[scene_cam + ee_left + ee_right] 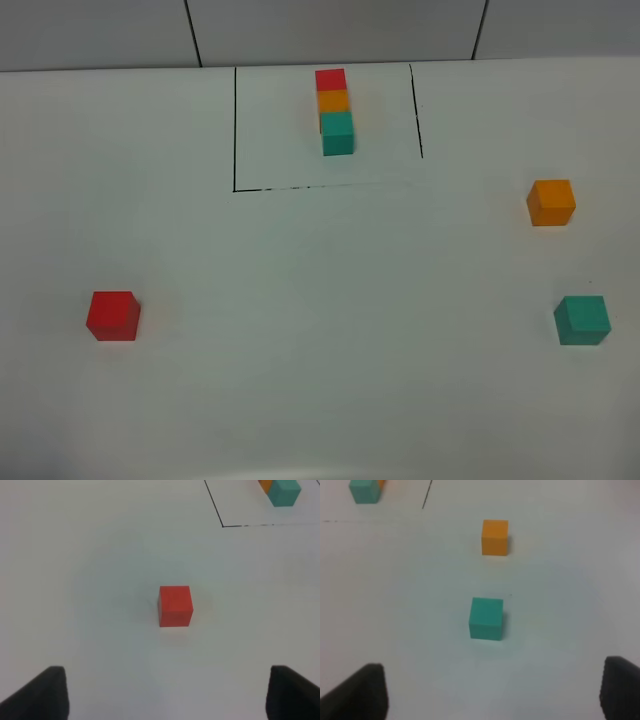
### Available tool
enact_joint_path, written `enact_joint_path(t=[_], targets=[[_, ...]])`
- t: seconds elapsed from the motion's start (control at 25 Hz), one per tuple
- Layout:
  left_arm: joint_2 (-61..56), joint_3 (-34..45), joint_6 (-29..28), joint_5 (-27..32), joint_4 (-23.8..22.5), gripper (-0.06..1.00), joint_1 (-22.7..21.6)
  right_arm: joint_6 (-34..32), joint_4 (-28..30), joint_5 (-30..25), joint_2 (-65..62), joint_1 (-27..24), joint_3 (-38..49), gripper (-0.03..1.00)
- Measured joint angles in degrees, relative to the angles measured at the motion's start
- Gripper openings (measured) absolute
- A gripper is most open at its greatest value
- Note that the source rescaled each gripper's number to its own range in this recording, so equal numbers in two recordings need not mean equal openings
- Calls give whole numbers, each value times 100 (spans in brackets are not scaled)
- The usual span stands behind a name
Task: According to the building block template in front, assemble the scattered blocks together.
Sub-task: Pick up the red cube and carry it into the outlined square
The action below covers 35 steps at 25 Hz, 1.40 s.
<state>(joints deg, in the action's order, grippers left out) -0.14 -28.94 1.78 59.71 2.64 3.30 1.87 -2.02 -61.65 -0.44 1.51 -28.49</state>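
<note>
The template [335, 108] is a joined line of red, orange and teal cubes inside a black-lined box at the table's far middle; its teal end shows in the left wrist view [284, 492] and the right wrist view [365, 491]. The loose red cube [113, 315] lies at the front left and sits ahead of my open, empty left gripper [165, 695], centred between its fingers [176, 605]. The loose orange cube [551, 202] and teal cube [582, 320] lie at the right. My open, empty right gripper [492, 695] faces the teal cube [486, 618], with the orange cube [495, 537] beyond. Neither gripper shows in the exterior view.
The white table [320, 300] carries a black outline [235, 130] around the template. A grey wall [330, 30] runs along the far edge. The loose cubes stand well apart from each other.
</note>
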Motion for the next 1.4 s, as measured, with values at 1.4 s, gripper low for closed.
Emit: enact_joint_path(t=[1.4], targets=[[0, -12, 13, -43, 0, 68, 0, 0, 0, 0, 0, 0, 0, 72]])
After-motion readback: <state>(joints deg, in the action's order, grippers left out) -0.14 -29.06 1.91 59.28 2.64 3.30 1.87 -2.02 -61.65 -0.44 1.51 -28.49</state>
